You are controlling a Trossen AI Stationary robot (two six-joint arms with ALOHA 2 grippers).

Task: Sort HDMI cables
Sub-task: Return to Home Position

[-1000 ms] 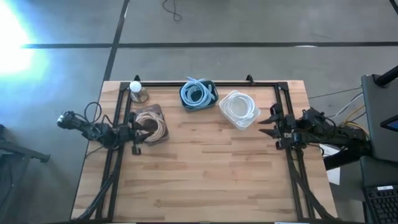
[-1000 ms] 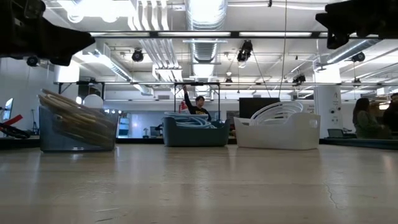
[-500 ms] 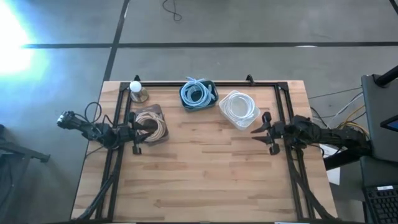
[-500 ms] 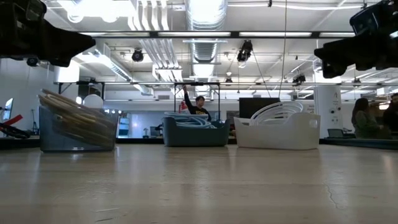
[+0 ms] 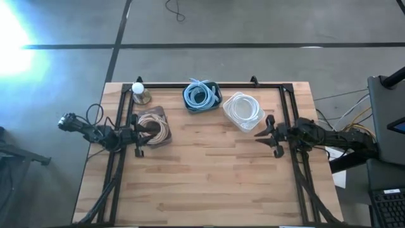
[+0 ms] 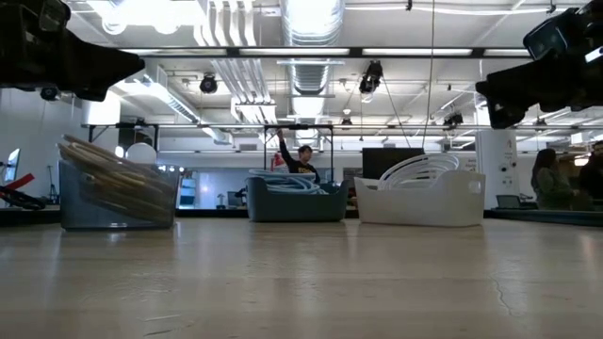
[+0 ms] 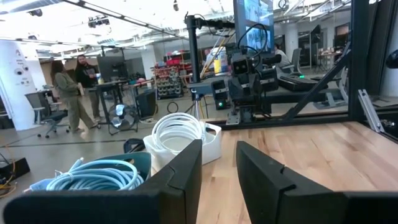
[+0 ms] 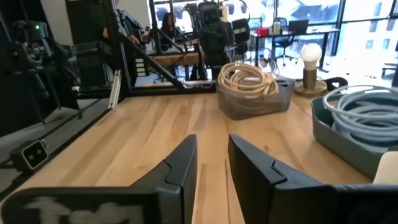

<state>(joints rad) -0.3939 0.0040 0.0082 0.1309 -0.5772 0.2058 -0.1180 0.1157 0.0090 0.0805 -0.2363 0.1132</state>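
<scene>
The cables lie as coils in three bins along the far half of the table. Beige-tan coils fill a clear bin, light blue coils a blue-grey bin, and white coils a white bin. My left gripper hovers at the left side of the tan bin, open by a narrow gap and empty. My right gripper hangs above the table just near and right of the white bin, also narrowly open and empty.
A small lamp with a white bulb stands at the far left corner. Black frame rails run along the left, right and far sides. The near half of the wooden table shows bare wood. People stand in the room beyond.
My right gripper has come in from the table's right edge toward the white bin and dropped lower, most of it in the first half second; since then it has barely moved.
</scene>
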